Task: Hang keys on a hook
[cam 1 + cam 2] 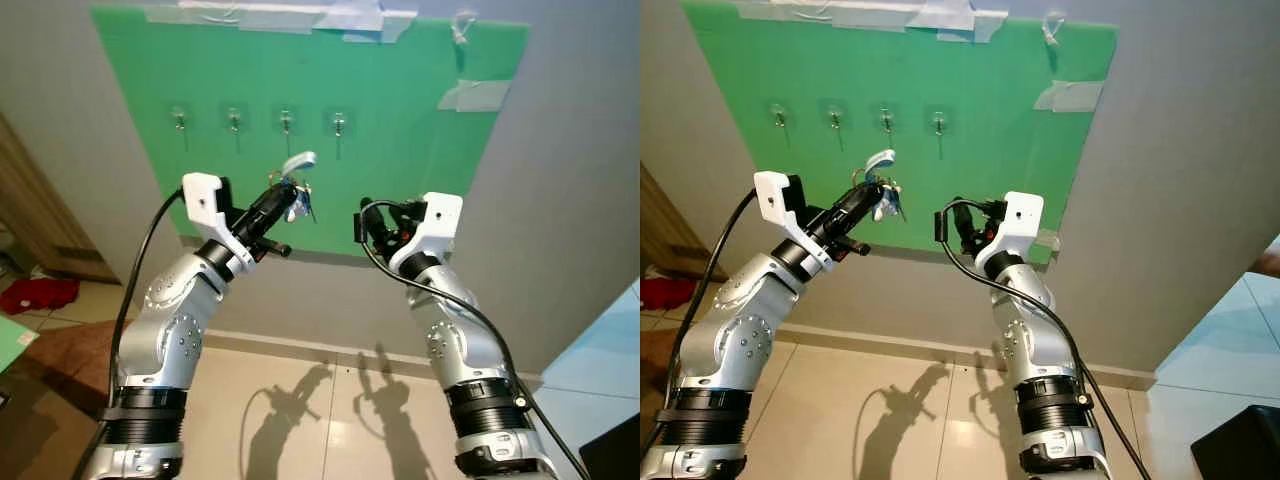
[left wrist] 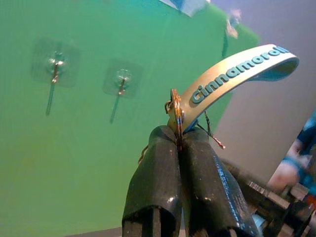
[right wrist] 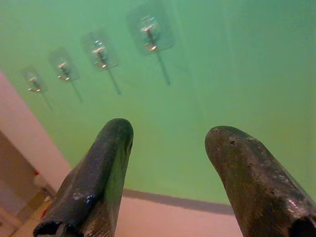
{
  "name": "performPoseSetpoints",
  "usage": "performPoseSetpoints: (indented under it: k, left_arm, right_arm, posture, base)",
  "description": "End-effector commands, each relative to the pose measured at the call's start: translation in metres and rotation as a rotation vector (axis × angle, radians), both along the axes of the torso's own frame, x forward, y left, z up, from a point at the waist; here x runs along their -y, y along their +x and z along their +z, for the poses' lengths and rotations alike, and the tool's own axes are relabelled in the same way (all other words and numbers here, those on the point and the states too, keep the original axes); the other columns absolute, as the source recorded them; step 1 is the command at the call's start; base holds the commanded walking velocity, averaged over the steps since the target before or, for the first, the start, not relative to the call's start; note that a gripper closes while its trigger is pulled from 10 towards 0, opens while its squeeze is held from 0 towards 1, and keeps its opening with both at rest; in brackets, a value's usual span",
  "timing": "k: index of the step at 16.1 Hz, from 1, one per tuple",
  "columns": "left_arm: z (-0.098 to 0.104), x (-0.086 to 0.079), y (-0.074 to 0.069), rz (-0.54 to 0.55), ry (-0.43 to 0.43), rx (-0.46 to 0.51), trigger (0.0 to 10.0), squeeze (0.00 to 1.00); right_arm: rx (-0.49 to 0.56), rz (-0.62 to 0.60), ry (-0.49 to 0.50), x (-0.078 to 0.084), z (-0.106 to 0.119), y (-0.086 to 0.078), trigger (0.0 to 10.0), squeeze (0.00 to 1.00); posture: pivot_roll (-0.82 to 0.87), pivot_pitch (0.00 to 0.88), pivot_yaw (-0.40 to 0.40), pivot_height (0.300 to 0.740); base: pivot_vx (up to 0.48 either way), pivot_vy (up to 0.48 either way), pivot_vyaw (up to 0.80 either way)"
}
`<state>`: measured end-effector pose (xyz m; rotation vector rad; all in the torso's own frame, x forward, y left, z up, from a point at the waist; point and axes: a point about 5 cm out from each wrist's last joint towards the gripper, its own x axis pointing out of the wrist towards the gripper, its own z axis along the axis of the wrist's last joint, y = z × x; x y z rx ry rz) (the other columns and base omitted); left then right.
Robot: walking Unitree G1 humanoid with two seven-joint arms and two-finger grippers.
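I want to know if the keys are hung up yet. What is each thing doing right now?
keys: pinched in the left gripper, below the hooks, not hung.
left gripper: shut on the key ring.
right gripper: open, holding nothing.
four hooks: all bare.

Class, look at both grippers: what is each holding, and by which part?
The left gripper is shut on the keys, pinching the key ring just below the tag. The right gripper is open and holds nothing.

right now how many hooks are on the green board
4, in one row across the green board: far-left hook, second hook, third hook above the held keys, far-right hook.
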<state>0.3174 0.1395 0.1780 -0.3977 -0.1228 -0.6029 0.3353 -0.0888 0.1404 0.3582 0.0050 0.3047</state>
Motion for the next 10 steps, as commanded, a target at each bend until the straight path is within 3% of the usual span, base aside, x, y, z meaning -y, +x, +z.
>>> performPoseSetpoints:
  k: [1, 6, 10]
  left_arm:
    - [0.0001, -0.0020, 0.0033, 0.004, -0.058, -0.026, 0.0, 0.00]
    - [-0.0002, 0.0003, 0.0035, -0.032, -0.073, -0.043, 0.0, 0.00]
    - [0.0046, -0.0047, 0.0089, 0.019, -0.062, -0.010, 0.0, 0.00]
  right_arm:
    - [-0.010, 0.002, 0.012, -0.0022, 0.0017, 0.0010, 10.0, 0.00]
    - [-0.020, 0.018, 0.016, -0.0057, 0.0038, 0.0029, 10.0, 0.00]
    - [-0.015, 0.018, -0.007, -0.0029, 0.0042, 0.0032, 10.0, 0.00]
  posture:
    - [-0.05, 0.000, 0.073, 0.740]
    - [-0.04, 0.000, 0.070, 0.740]
    - [-0.05, 0.000, 0.066, 0.740]
  base:
    - [0.000, 0.000, 0.00]
    - [0.000, 0.000, 0.00]
    - [0.000, 0.000, 0.00]
